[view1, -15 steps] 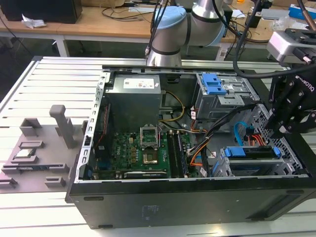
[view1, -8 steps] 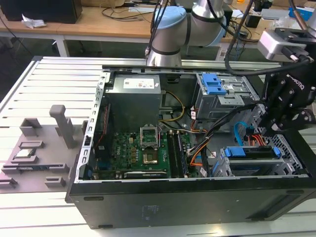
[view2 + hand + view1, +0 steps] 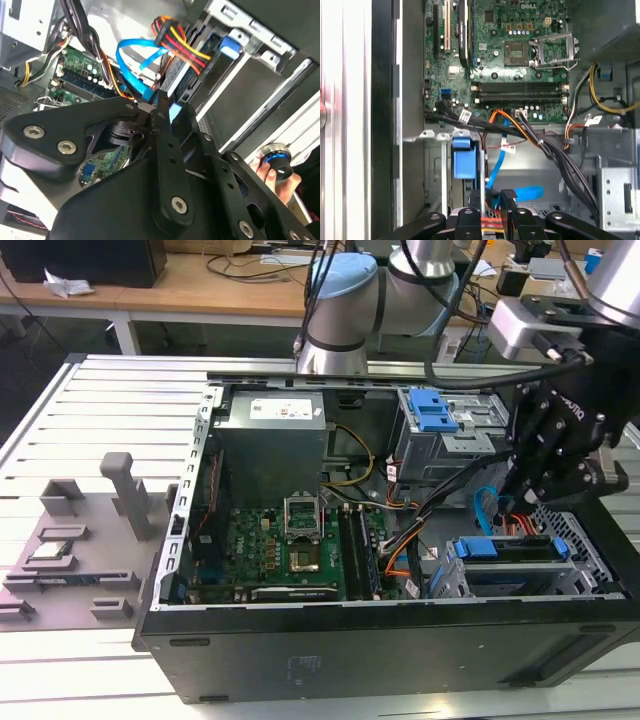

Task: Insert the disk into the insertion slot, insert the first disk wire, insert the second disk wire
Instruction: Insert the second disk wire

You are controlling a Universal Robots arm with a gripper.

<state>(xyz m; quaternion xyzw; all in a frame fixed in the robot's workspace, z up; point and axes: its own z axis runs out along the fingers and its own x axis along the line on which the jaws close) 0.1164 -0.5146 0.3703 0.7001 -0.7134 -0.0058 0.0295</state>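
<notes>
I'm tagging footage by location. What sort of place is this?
Probably a robotics lab: an open computer case sits on a slatted metal table, a robot arm stands behind it, and cable-strewn wooden desks lie beyond.

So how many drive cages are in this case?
2. The taller grey bay with a blue latch stands farther back; the low insertion slot, disk inside, sits nearer at the exterior view's right, under the gripper, which holds nothing. The arm may hide others.

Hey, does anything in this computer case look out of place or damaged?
Nothing looks damaged or spilled. The blue wire loops loose near the disk, its end free. The processor socket stands open, its cover plate flipped up.
</notes>
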